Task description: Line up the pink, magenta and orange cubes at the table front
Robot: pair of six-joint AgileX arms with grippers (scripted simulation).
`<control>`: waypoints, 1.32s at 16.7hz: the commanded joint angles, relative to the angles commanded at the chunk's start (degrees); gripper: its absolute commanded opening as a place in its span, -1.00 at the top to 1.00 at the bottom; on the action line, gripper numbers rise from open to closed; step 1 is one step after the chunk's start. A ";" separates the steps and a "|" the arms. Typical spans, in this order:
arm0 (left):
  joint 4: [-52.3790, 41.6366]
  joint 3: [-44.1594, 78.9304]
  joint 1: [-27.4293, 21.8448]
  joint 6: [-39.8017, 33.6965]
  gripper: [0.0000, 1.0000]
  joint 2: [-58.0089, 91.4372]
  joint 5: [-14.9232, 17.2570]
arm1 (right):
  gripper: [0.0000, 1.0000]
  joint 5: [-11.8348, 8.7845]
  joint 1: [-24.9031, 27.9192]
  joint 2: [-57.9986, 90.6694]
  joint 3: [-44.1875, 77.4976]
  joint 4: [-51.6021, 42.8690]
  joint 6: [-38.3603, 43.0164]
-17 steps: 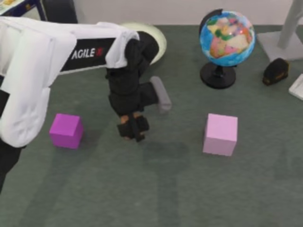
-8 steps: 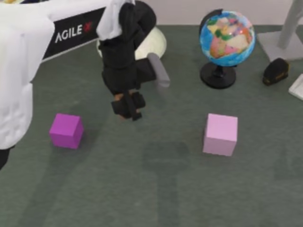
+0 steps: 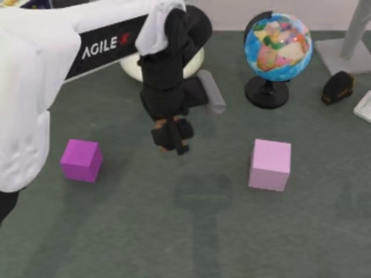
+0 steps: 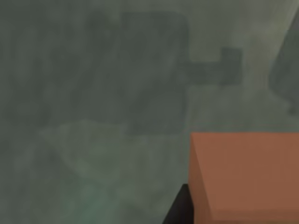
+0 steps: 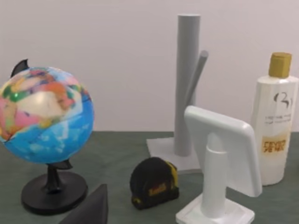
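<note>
The tabletop (image 3: 191, 231) looks like matt dark green felt, a little mottled; the magenta cube (image 3: 81, 160) and the pink cube (image 3: 270, 164) are plain and matt, and the orange cube (image 4: 245, 175) is also matt and smooth; the globe (image 5: 45, 114) has a glossy printed ball on a shiny black stand; the bottle (image 5: 275, 133) looks like smooth white plastic; the left arm's shell (image 3: 35, 69) is smooth white, its hand (image 3: 171, 136) matt black.

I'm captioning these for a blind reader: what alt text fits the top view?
The left gripper hangs over the table, holding the orange cube, between the magenta cube at left and the pink cube at right. A globe stands behind.
</note>
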 joint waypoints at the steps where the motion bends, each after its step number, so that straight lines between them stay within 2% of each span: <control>1: -0.10 -0.27 -2.27 -0.99 1.00 -0.37 -0.04 | -1.00 0.00 0.00 0.00 0.00 0.00 0.00; 6: -0.77 -2.27 -17.39 -6.59 1.00 -2.70 -0.29 | -1.00 0.00 0.00 0.00 0.00 0.00 0.00; 9: -0.74 -3.12 -23.45 -9.18 1.00 -4.19 -0.46 | -1.00 0.00 0.00 0.00 0.00 0.00 0.00; 16: 0.33 -3.75 -24.18 -9.72 1.00 -4.05 -0.41 | -1.00 0.00 0.00 0.00 0.00 0.00 0.00; 22: 10.75 -10.34 -24.48 -9.78 1.00 -0.21 -0.39 | -1.00 0.00 0.00 0.00 0.00 0.00 0.00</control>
